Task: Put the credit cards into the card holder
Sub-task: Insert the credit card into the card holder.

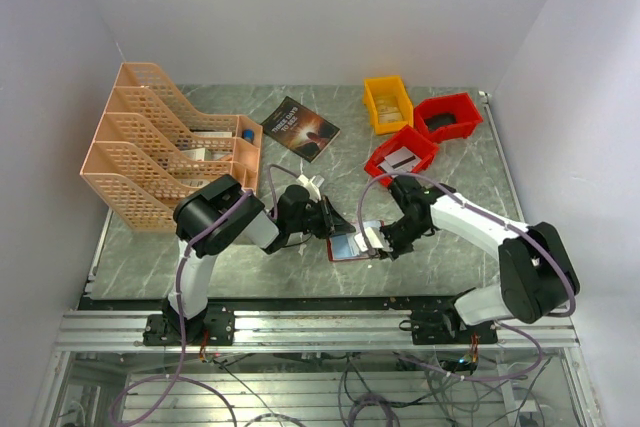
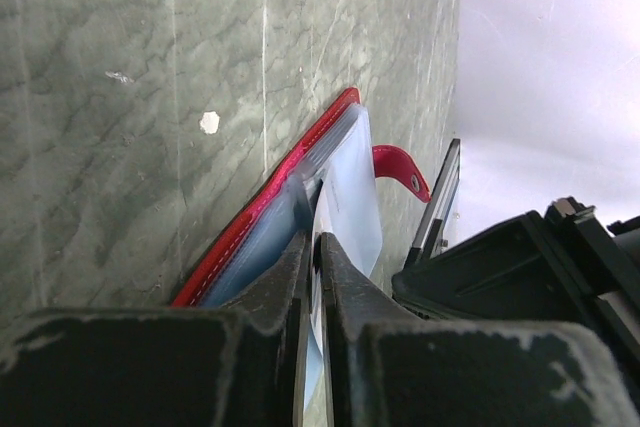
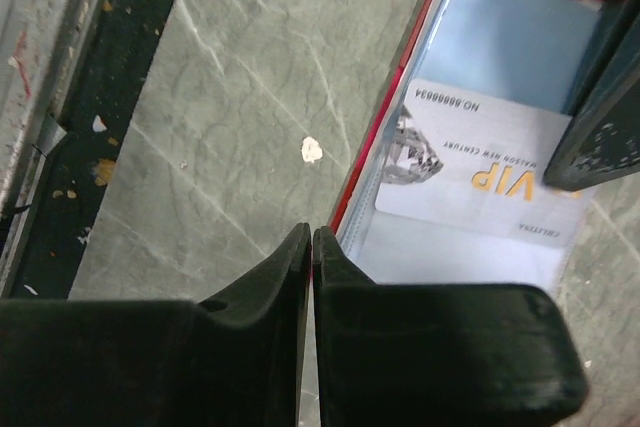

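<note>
Far left of the marble table (image 1: 135,257) is a peach mesh file rack (image 1: 160,147), and just right of it a dark-covered book (image 1: 300,128) lies flat.

The left gripper (image 2: 318,272) reaches rightward to the card holder (image 1: 348,246), which lies open near the front middle of the table, between the two grippers. In the left wrist view the fingers are nearly together, clamped on a thin pale leaf of the holder's clear pockets. The red cover edge runs along the table to the left of the fingers, and the red snap tab (image 2: 401,169) curls up on the far side.

The right gripper (image 3: 311,239) sits at the holder's other side. Its fingers are pressed together, tips just beside the red cover edge, with the holder to the right of the tips in the right wrist view. I cannot tell whether a pocket edge is pinched between them.

A white VIP card (image 3: 480,172) lies on the pale pocket page at a slight tilt, with its gold lettering upside down in this view. One corner is hidden under a dark finger of the left gripper.

Back right, well apart from the holder, are a yellow bin (image 1: 387,104) and two red bins — a near one (image 1: 402,154) and a far one (image 1: 448,117).
</note>
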